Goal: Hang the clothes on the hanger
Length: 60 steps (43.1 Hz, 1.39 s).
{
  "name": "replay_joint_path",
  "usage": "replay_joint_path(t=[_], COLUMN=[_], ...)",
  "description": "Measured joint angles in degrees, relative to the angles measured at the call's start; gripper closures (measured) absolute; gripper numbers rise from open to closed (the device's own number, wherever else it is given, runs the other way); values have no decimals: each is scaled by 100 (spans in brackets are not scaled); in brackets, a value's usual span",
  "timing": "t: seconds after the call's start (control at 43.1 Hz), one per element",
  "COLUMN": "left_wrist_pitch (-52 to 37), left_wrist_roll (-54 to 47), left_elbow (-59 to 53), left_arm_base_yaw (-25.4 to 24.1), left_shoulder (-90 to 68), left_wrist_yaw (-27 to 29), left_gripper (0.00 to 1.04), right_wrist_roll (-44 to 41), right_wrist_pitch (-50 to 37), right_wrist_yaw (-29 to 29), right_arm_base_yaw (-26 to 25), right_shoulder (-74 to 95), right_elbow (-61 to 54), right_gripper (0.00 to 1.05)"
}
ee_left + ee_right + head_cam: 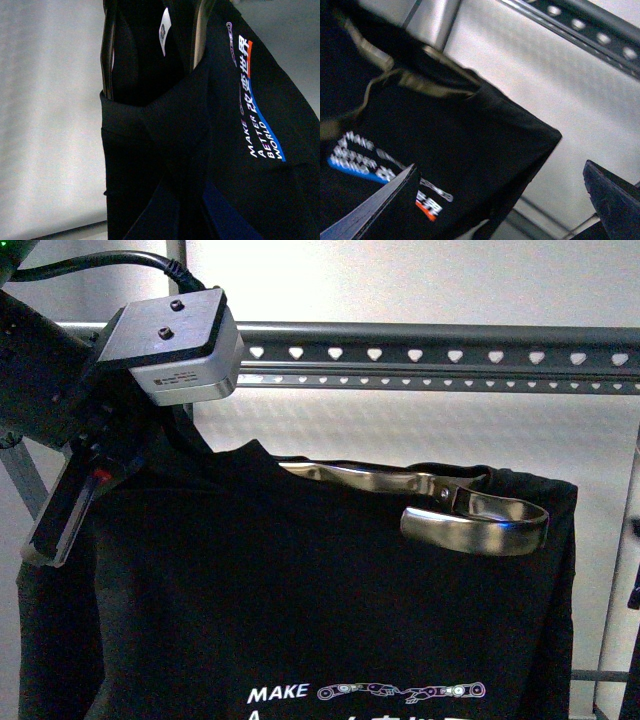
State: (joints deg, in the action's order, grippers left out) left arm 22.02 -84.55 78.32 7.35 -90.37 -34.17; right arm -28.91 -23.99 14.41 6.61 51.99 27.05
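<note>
— Rack [420,355] first: where is it?
— Above and behind the left claw [150,75]. Its grey rail of heart-shaped holes runs across in front of the pale wall.
— And the T-shirt [250,600]?
— It hangs below that rail, apart from it. One shoulder is bunched between the left claw's fingers [106,55], which are clamped on the cloth. The rest of the shirt drapes down beneath the claw.
— Right claw [500,167]?
— Fingers spread wide with nothing between them. The shirt hangs ahead of it, untouched.
— That shiny thing?
— Silver coat hanger [470,520]. It lies across the collar and reaches from the left claw's side toward the far shoulder.
— Anything smaller?
— White "MAKE" print [277,694], low on the chest and well below the left claw. A white label [164,31] shows between the hanger's bars.
</note>
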Motion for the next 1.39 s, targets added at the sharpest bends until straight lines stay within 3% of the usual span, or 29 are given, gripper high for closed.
replay_joint_path(t=[0.046,0.139,0.279,0.348,0.58,1.207,1.393], left_wrist_pitch=[0,0,0,0,0,0,0], left_wrist_roll=[0,0,0,0,0,0,-2], left_elbow=[0,0,0,0,0,0,0], left_arm_base_yaw=[0,0,0,0,2,2,2], left_shoulder=[0,0,0,0,0,0,0], left_wrist_yaw=[-2,-2,-4,-4,-9,-7,11], left_gripper=[100,100,100,100,100,100,100], right_wrist_roll=[-1458,-3032,-4492,-4782,-5029,-4288,-4221], right_wrist_pitch=[101,439,645,662,750,953,973], right_wrist_yaw=[199,313,247,214,203,162,109], right_arm_base_yaw=[74,81,81,68,-13,-116,-120], right_shoulder=[551,1053,1665,1884,2507,4284,4579], right_elbow=[280,588,1069,1311,1989,3838,4142], right_gripper=[7,7,7,7,7,7,27])
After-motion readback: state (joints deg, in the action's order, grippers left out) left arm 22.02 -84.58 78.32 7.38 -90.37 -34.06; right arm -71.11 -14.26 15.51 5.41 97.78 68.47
